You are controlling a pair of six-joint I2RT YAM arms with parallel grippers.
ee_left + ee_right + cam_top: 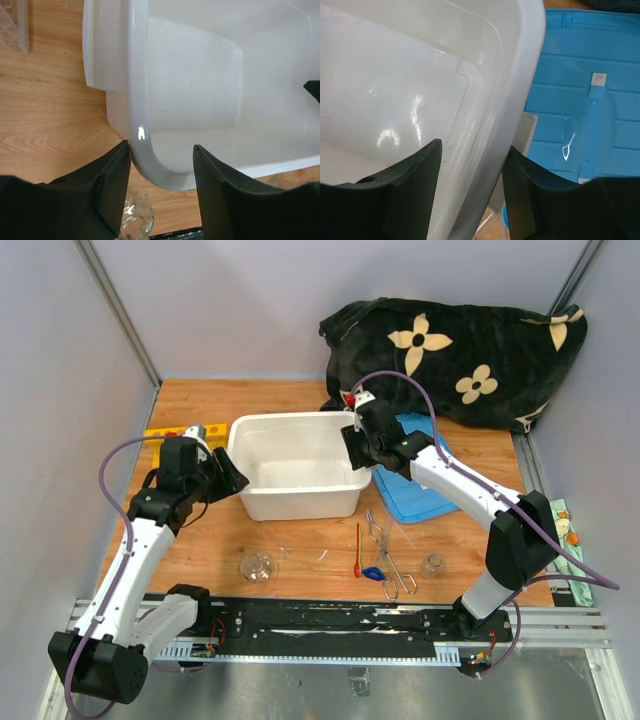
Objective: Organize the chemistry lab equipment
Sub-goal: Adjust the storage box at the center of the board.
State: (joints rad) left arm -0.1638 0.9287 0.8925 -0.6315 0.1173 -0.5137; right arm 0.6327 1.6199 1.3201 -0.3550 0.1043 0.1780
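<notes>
The chemistry lab equipment is mostly spread along the near strip of the wooden table (215, 540). A round clear glass flask (258, 565) is at near left, a red-handled spatula (358, 548) and metal tongs (388, 555) are near the middle, and a small clear glass beaker (433, 564) is to their right. The spatula's long axis runs near to far, with its red handle toward the near edge. The tongs are laid on a slight slant, ring handles at near right and tips pointed far-left toward the large white plastic tub (300, 502). None of these pieces is seen inside the tub.

The tub's near-left corner is straddled by the left gripper (161, 147), roughly half open, one finger outside the wall and one inside. Whether the rim is actually pinched cannot be told. The tub's right wall is straddled by the fingers of the right gripper (471, 145), which are roughly half open.

A two-arm shift of the tub is judged to be the step in hand. A firm hold on both sides should be confirmed first, and both wrists should then be moved together and level so the wall is not twisted. The glassware near the tub and the blue plastic lid (415, 495) touching its right side should be avoided.

Farther left, the yellow holed tube rack (163, 432) is partly hidden behind the left arm, and a black cloth with cream flowers (460, 350) is heaped at far right
</notes>
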